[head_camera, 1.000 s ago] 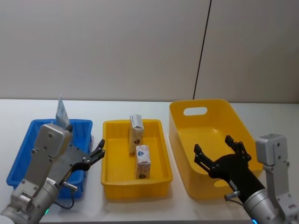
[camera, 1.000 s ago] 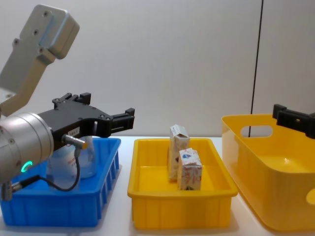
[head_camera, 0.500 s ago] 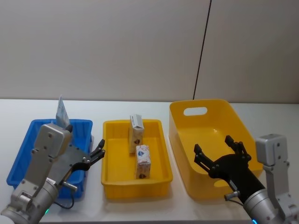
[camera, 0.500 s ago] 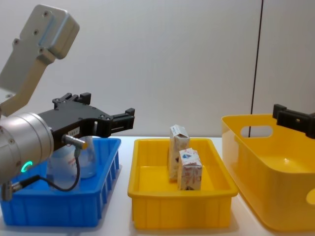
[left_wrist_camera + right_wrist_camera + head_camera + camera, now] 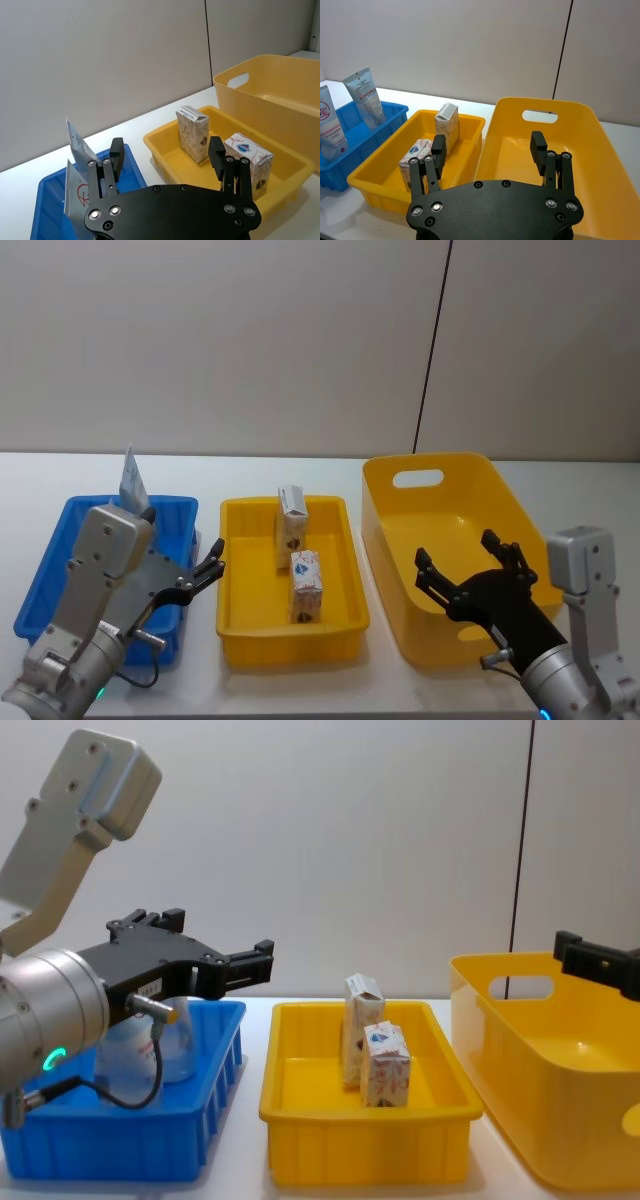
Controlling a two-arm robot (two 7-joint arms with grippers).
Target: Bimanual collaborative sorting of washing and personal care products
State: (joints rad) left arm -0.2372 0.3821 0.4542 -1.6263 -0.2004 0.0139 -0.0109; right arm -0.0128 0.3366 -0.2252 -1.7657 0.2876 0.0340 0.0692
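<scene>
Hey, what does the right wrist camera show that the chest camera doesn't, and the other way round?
Right wrist view: the white bottle with red lettering and the pale-blue tube standing unobstructed in the blue bin. Chest view: the open left gripper over that bin, partly covering them. Both: two cartons in the yellow tray, the large yellow tub, and the open right gripper.

text legible to me: none | front carton [image 5: 248,156]: blue emblem over small print, too fine to read | rear carton [image 5: 193,132]: faint print, unreadable | pale-blue tube [image 5: 366,95]: red and blue lettering, unreadable | white bottle [image 5: 330,125]: round red mark, characters unclear
</scene>
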